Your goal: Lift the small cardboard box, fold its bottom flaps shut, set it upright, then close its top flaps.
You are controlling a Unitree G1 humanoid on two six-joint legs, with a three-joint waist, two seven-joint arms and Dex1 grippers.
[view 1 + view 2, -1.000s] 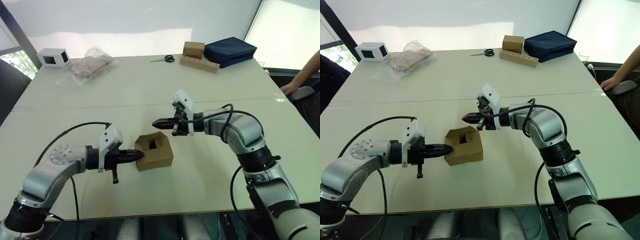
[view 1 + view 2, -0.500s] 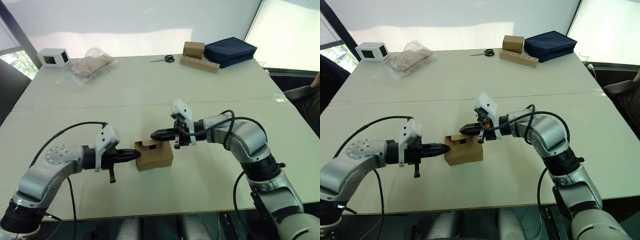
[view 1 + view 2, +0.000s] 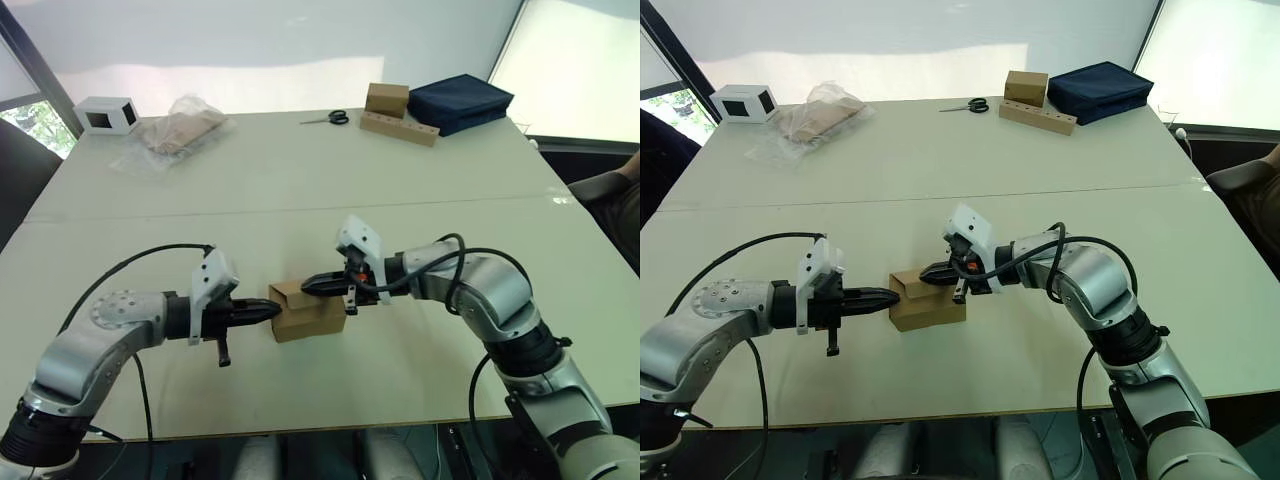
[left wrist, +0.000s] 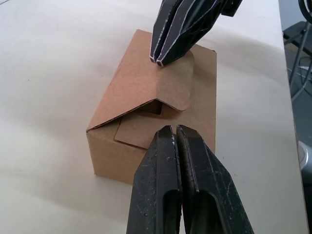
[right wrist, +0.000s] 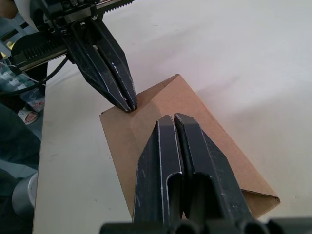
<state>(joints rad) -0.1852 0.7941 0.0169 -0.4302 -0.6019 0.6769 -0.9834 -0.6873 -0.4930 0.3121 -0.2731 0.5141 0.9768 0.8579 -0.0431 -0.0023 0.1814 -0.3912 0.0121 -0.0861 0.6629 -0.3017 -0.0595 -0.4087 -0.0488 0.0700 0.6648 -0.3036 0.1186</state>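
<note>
The small cardboard box (image 3: pixel 315 318) stands on the white table (image 3: pixel 300 180) near its front, between my two grippers. My right gripper (image 3: pixel 307 286) is shut and its tips press the top flap (image 4: pixel 168 85) down from above. The flap lies bent over the box, with a small gap at its edge where an inner flap (image 4: pixel 139 131) shows. My left gripper (image 3: pixel 274 311) is shut too, and its tips are at the box's left upper edge. In the right wrist view the left gripper's tips (image 5: pixel 130 106) sit right at the top's corner.
Along the far edge lie a white box with a dark window (image 3: pixel 105 115), a clear plastic bag (image 3: pixel 178 130), scissors (image 3: pixel 328 118), a smaller brown box on a hole-punched strip (image 3: pixel 390 103) and a navy bag (image 3: pixel 460 100). A person's arm (image 3: pixel 1270 157) shows at the right edge.
My right gripper came down and toward the front onto the box, folding the top flap over the open hole. The left gripper stayed against the box's left side.
</note>
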